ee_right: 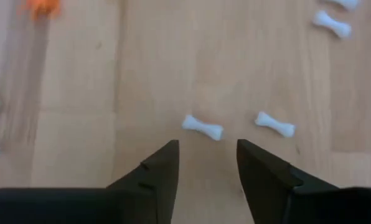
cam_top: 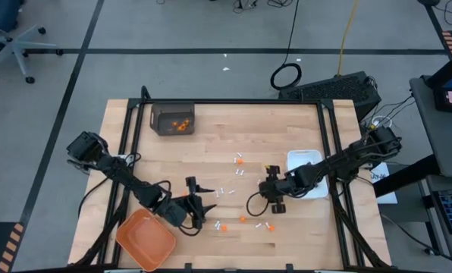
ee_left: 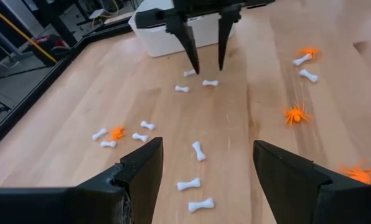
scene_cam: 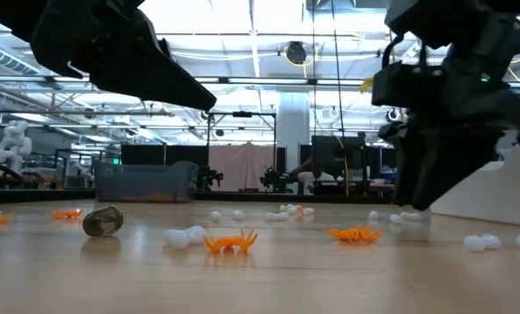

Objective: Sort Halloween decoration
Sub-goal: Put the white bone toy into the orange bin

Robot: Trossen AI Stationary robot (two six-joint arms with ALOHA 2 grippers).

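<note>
White bone (ee_right: 203,127) beneath right end effector (ee_right: 207,163)

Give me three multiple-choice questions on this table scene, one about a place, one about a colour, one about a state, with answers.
1. Where is the white dish?
A. by the right arm
B. by the left arm
C. on the floor

2. What colour is the tray at the near edge?
A. blue
B. orange
C. green

3. How is the right gripper?
A. shut on a bone
B. out of view
C. open, holding nothing

Answers: 1 A, it sits on the table's right side. 2 B, plainly orange from above. 3 C, bare wood shows between its fingers, above a white bone.
</note>
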